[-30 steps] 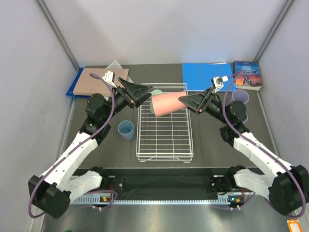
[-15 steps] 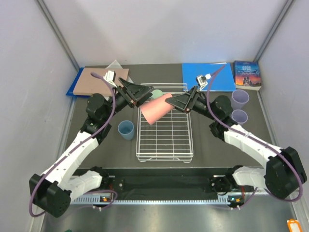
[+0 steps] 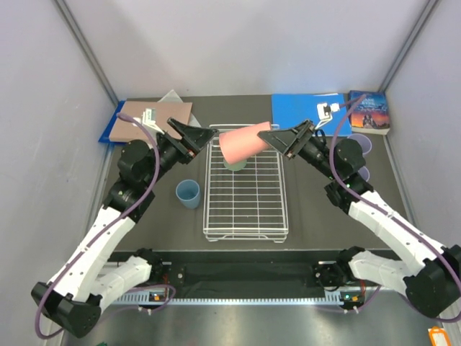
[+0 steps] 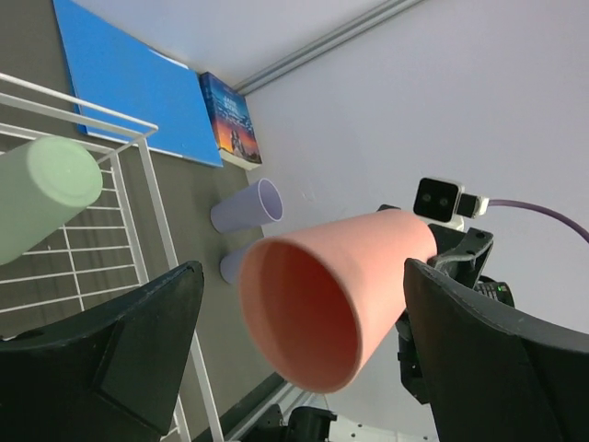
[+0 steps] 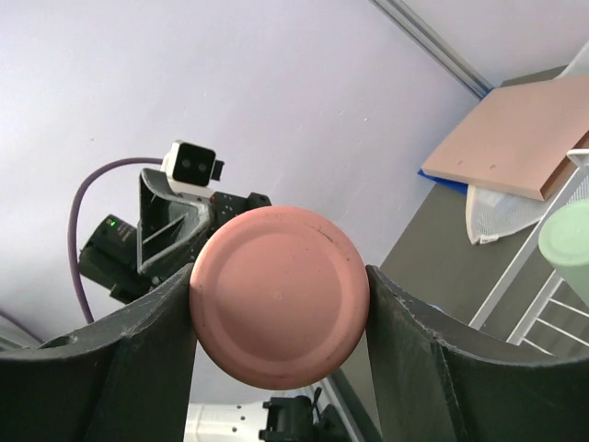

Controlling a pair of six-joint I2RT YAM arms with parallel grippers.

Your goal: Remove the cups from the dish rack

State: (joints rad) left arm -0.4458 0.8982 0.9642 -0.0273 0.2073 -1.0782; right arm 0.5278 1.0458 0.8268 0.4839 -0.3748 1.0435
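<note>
My right gripper [image 3: 279,140] is shut on the base of the salmon pink cup [image 3: 245,143] and holds it sideways above the far end of the dish rack [image 3: 245,209]. The right wrist view shows the cup's base [image 5: 279,295] pinched between both fingers. Its open mouth [image 4: 313,313] faces my left gripper [image 3: 209,138], which is open and wide, its fingers either side of the mouth without touching. The pale green cup [image 3: 235,164] lies in the rack's far end and shows in the left wrist view [image 4: 41,203]. The light blue cup [image 3: 188,193] stands left of the rack. Two lilac cups [image 4: 244,204] stand on the right.
A blue folder [image 3: 306,112] and a book [image 3: 369,112] lie at the back right. A brown board [image 3: 148,119] on a blue sheet lies at the back left, with a clear bag beside it. Grey walls close in both sides.
The right arm has lifted the pink cup a little higher over the rack and turned it level, mouth toward the left gripper. The left arm has moved slightly to the left.
</note>
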